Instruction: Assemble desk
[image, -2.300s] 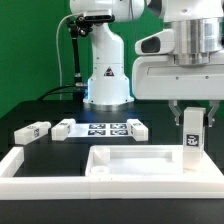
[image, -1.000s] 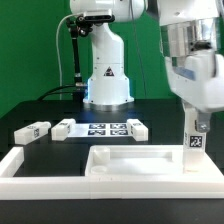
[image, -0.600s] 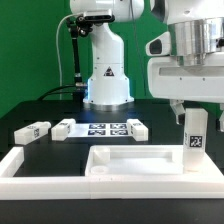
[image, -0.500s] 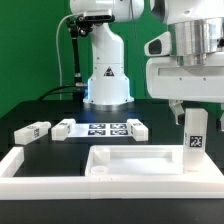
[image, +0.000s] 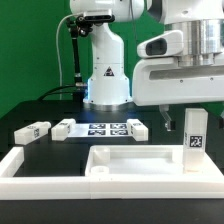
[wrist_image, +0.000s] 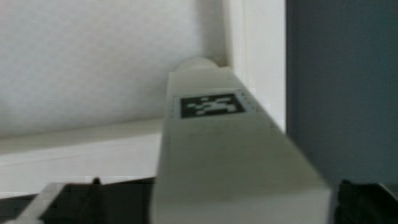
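Observation:
The white desk panel (image: 130, 160) lies flat with its raised rim up. One square white leg post (image: 193, 140) with a tag stands upright at the panel's corner on the exterior view's right. My gripper (image: 191, 116) hangs just above the post's top, with one finger on each side and spread wider than the post. In the wrist view the post (wrist_image: 222, 150) runs up between my dark fingertips (wrist_image: 68, 202), over the panel (wrist_image: 89, 70). Three loose leg posts lie behind the panel (image: 32, 131), (image: 64, 128), (image: 137, 129).
The marker board (image: 103, 128) lies between the loose posts. The low white L-shaped border rail (image: 30, 170) wraps the panel's front and the exterior view's left side. The arm's white base (image: 107, 75) stands at the back.
My wrist has turned back and forth above the post and the gripper has come down slightly. The post stays upright in the same place.

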